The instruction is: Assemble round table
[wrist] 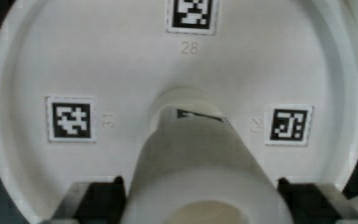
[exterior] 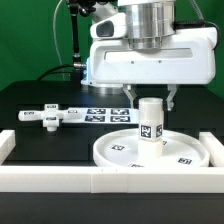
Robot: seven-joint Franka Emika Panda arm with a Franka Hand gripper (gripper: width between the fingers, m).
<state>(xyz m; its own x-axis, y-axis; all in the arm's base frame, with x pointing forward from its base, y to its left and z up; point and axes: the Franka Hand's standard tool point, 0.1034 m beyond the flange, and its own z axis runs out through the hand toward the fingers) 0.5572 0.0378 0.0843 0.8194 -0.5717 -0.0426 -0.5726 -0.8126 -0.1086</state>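
Note:
The large round rimmed disc (exterior: 118,152) lies flat on the black table near the front rail. The short cylindrical post (exterior: 150,123) stands upright at its middle, with a tag on its side. My gripper (exterior: 150,100) comes down from above and is shut on the post's top, one finger on each side. In the wrist view the post (wrist: 202,165) fills the space between the dark finger pads (wrist: 105,200), and the disc (wrist: 87,60) with its tags spreads out behind it. The cross-shaped base piece (exterior: 50,116) lies loose at the exterior view's left.
The marker board (exterior: 105,112) lies flat behind the disc. A long white border rail (exterior: 100,181) runs along the table's front, with upright ends at both sides. A green backdrop and a camera stand rise behind the table.

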